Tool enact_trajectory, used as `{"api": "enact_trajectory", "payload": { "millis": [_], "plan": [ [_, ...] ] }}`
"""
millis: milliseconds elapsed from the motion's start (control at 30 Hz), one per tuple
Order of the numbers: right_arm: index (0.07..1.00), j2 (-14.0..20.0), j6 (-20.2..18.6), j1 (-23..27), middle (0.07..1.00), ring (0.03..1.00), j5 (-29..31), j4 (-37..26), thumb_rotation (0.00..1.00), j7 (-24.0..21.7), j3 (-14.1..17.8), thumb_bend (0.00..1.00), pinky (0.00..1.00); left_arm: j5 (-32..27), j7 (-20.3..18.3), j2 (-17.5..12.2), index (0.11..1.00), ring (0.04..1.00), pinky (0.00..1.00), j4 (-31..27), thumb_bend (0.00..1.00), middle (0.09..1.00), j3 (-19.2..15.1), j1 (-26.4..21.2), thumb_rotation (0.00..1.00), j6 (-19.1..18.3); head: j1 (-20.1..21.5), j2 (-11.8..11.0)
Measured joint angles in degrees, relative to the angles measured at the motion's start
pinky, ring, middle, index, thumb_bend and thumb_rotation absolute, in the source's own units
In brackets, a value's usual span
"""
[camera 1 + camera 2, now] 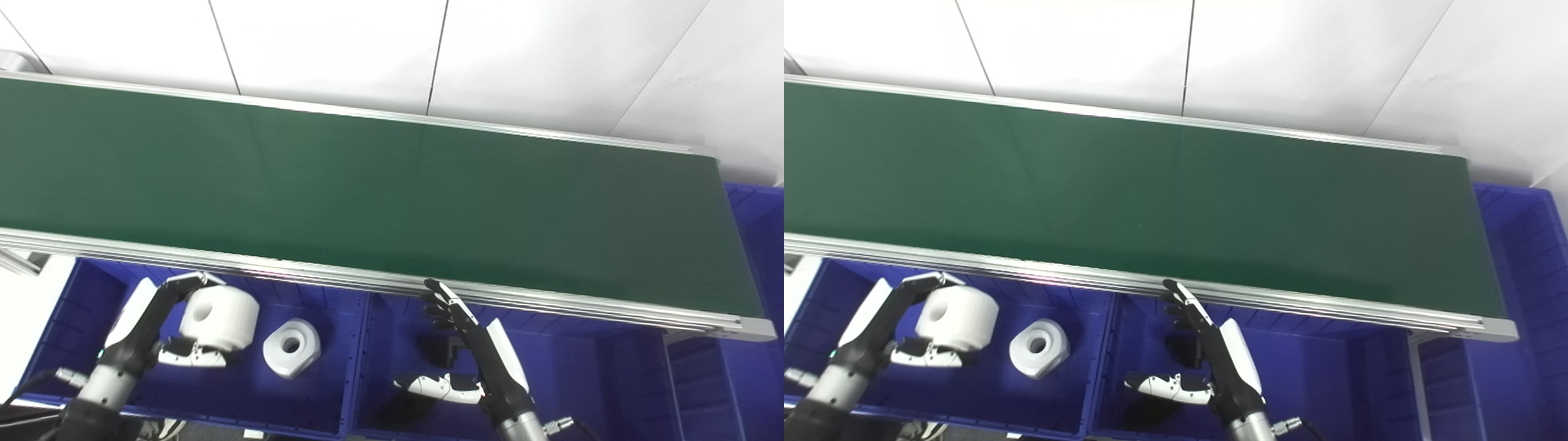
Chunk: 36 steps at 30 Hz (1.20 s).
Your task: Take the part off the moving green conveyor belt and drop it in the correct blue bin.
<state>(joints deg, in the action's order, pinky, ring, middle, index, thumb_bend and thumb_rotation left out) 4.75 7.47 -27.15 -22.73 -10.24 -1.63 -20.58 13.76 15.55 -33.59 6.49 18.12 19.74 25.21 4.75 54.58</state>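
My left hand (160,331) is shut on a white cylindrical part with a centre hole (219,318) and holds it above the left blue bin (67,318). A second white part with a hole (291,347) lies on that bin's floor. My right hand (471,355) is open and empty above the middle blue bin (569,373), fingers pointing at the conveyor's near rail. A small black part (446,349) lies in the middle bin, partly hidden by the right hand. The green conveyor belt (367,196) carries nothing in view.
The belt's aluminium near rail (551,303) runs just above both bins. Another blue bin (759,245) stands at the belt's right end. A white wall lies behind the belt.
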Motion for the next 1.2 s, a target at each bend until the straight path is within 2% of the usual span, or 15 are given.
{"api": "enact_trajectory", "payload": {
  "millis": [33, 100, 233, 367, 433, 467, 533, 567, 633, 667, 733, 800, 967, 1100, 1200],
  "plan": [
    [0.921, 0.1, 0.0, 0.0, 0.857, 0.816, 0.1, 0.0, 0.34, 0.0, 0.1, 0.82, 0.76, 1.0, 2.0, -0.5, 0.535, 0.411, 0.42, 0.3, 0.50, 0.499, 0.7, 0.2, 0.00, 0.0, -0.1, -0.1],
    [0.924, 0.1, 0.0, 0.0, 0.858, 0.815, 0.2, -0.1, 0.35, -0.3, 0.2, 0.82, 0.75, 2.9, 6.4, -1.5, 0.504, 0.405, 0.30, 1.7, 0.50, 0.503, 2.2, 0.3, 0.00, 0.2, -0.3, -0.1],
    [0.924, 0.1, -0.1, 0.0, 0.858, 0.818, 0.4, -0.2, 0.36, -0.8, 0.2, 0.82, 0.76, 7.0, 12.7, -2.9, 0.551, 0.372, 0.32, 7.2, 0.49, 0.468, 5.1, 0.1, 0.00, 0.2, -0.5, -0.3],
    [0.921, 0.1, -0.1, 0.2, 0.858, 0.818, 0.4, -0.2, 0.35, -1.1, 0.3, 0.82, 0.75, 11.1, 17.5, -1.5, 0.556, 0.357, 0.28, 12.2, 0.49, 0.462, 4.3, -0.2, 0.00, 0.2, -0.5, -0.5],
    [0.922, 0.0, -0.2, 0.2, 0.858, 0.822, 0.4, -0.2, 0.35, -1.1, 0.3, 0.83, 0.76, 12.0, 18.0, 0.0, 0.531, 0.386, 0.32, 14.3, 0.50, 0.488, 3.0, -0.7, 0.00, 0.3, -0.4, -0.6],
    [0.922, 0.0, -0.3, 0.3, 0.857, 0.822, 0.4, -0.2, 0.35, -1.2, 0.3, 0.82, 0.76, 12.0, 17.7, 0.8, 0.536, 0.409, 0.42, 15.6, 0.50, 0.500, 2.4, -1.0, 0.00, 0.4, -0.4, -0.5],
    [0.922, -0.2, -0.7, 0.3, 0.856, 0.822, 0.4, -0.2, 0.35, -1.2, 0.3, 0.82, 0.76, 11.7, 15.6, 1.9, 0.527, 0.425, 0.48, 18.7, 0.50, 0.509, 2.1, -1.9, 0.00, 0.3, -0.4, -0.6],
    [0.921, -0.3, -0.8, 0.3, 0.856, 0.821, 0.3, -0.2, 0.35, -1.2, 0.3, 0.82, 0.76, 11.5, 13.9, 2.3, 0.502, 0.559, 0.55, 19.6, 0.51, 0.510, 1.9, -2.2, 0.00, 0.3, -0.4, -0.6],
    [0.922, -0.4, -1.0, 0.4, 0.854, 0.820, 0.2, -0.2, 0.36, -1.2, 0.2, 0.82, 0.76, 10.3, 10.3, 2.7, 0.501, 0.670, 0.61, 21.4, 0.50, 0.686, 1.4, -2.7, 0.07, 0.3, -0.3, -0.6],
    [0.922, -0.5, -1.1, 0.4, 0.854, 0.821, -0.1, -0.2, 0.36, -1.2, 0.2, 0.82, 0.76, 9.8, 8.5, 2.8, 0.686, 0.759, 0.70, 21.8, 0.56, 0.780, 0.9, -2.8, 0.43, 0.2, -0.3, -0.6],
    [0.921, -0.5, -1.1, 0.4, 0.853, 0.824, -0.2, -0.1, 0.35, -1.2, 0.2, 0.82, 0.76, 8.9, 4.9, 2.9, 0.851, 0.867, 0.81, 21.1, 0.66, 0.907, -0.5, -2.7, 0.76, -0.9, -0.3, -0.6],
    [0.921, -0.7, -1.1, 0.5, 0.852, 0.825, -0.2, -0.1, 0.35, -1.2, 0.1, 0.82, 0.76, 8.3, 1.6, 2.9, 0.873, 0.884, 0.82, 19.7, 0.68, 0.927, -1.3, -2.5, 0.81, -1.8, -0.2, -0.6],
    [0.921, -0.8, -1.0, 0.5, 0.850, 0.824, -0.4, 0.1, 0.34, -1.0, -0.2, 0.82, 0.76, 3.6, -3.7, 3.8, 0.982, 0.984, 0.93, 17.9, 0.84, 0.998, -4.5, -1.9, 0.89, -0.6, 0.1, -0.6],
    [0.922, -0.8, -1.0, 0.5, 0.847, 0.821, -0.4, 0.1, 0.35, -0.7, -0.5, 0.82, 0.76, 0.0, -6.4, 4.4, 0.975, 0.990, 0.95, 12.7, 0.88, 1.000, -5.4, -0.7, 0.89, -0.2, 0.6, -0.4],
    [0.924, -0.8, -1.0, 0.5, 0.851, 0.823, -0.3, 0.1, 0.35, -0.6, -0.6, 0.82, 0.77, -2.7, -7.3, 4.4, 0.940, 0.932, 0.90, 8.4, 0.91, 0.948, -4.6, -0.2, 0.82, -0.2, 0.9, -0.3]
  ]
}}
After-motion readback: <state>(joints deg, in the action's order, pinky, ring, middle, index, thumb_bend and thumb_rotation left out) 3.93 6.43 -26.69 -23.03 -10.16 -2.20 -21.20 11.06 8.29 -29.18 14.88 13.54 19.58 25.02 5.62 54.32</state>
